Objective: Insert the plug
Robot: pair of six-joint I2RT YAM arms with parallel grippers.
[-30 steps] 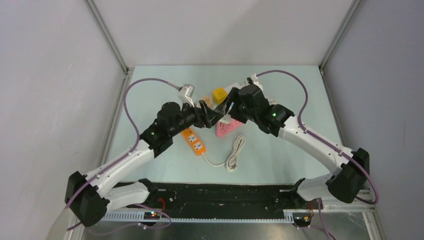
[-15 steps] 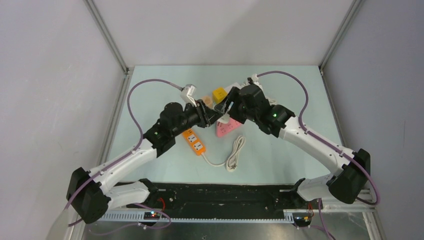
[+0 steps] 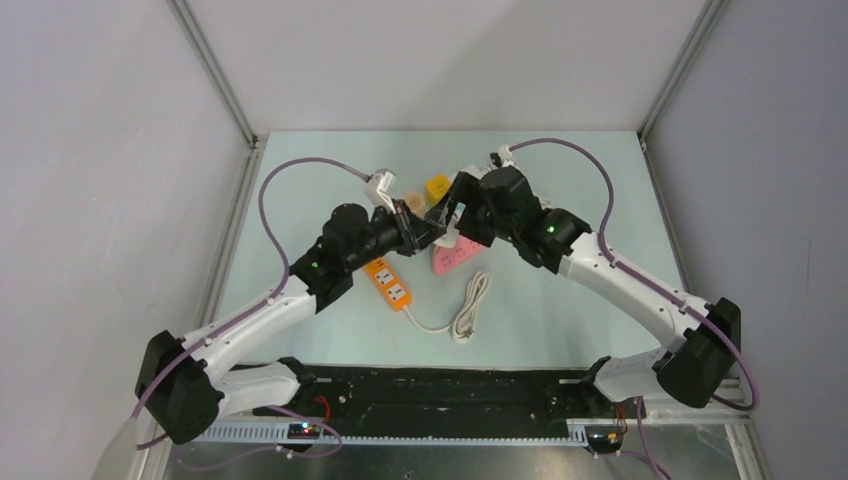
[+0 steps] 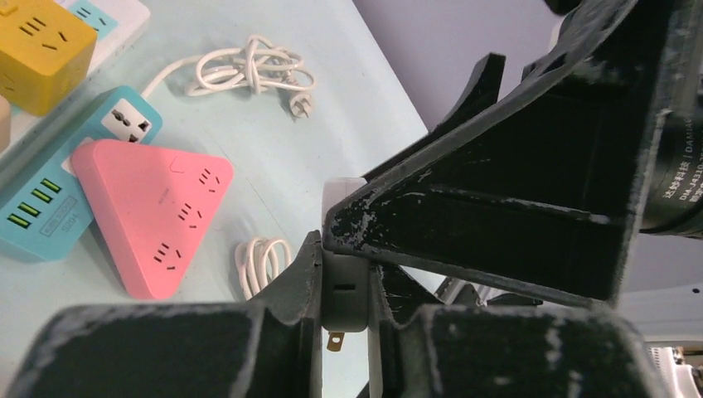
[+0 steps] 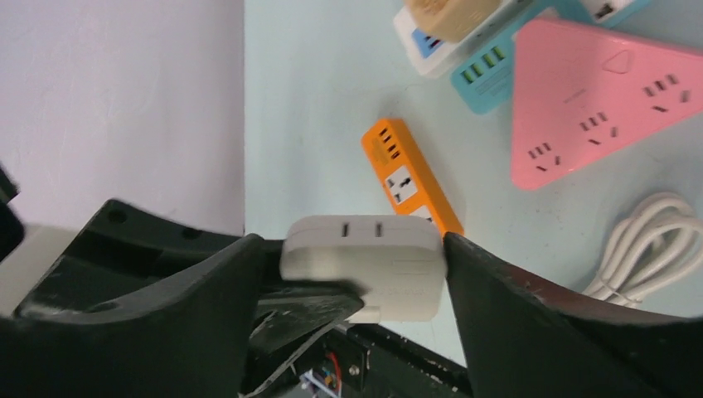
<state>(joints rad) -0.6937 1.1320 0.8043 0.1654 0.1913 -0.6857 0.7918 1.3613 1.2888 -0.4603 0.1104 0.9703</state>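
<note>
Hold of the white plug is kept by the left arm above the middle of the tabletop. The left pincer is pressed together on the plug's body, and a brass prong is seen below its fingers in the left wrist view. The right pincer is opening, with the plug still between its two fingers; two slots are shown on the face turned toward the right wrist camera. The two pincers are seen tip to tip in the top view, over a cluster of power strips. A pink triangular strip is laid flat just beside a blue strip, with a yellow cube socket farther back. An orange strip is laid under the left arm, nearer the bases, and a coiled white cable is laid near the pink strip.
</note>
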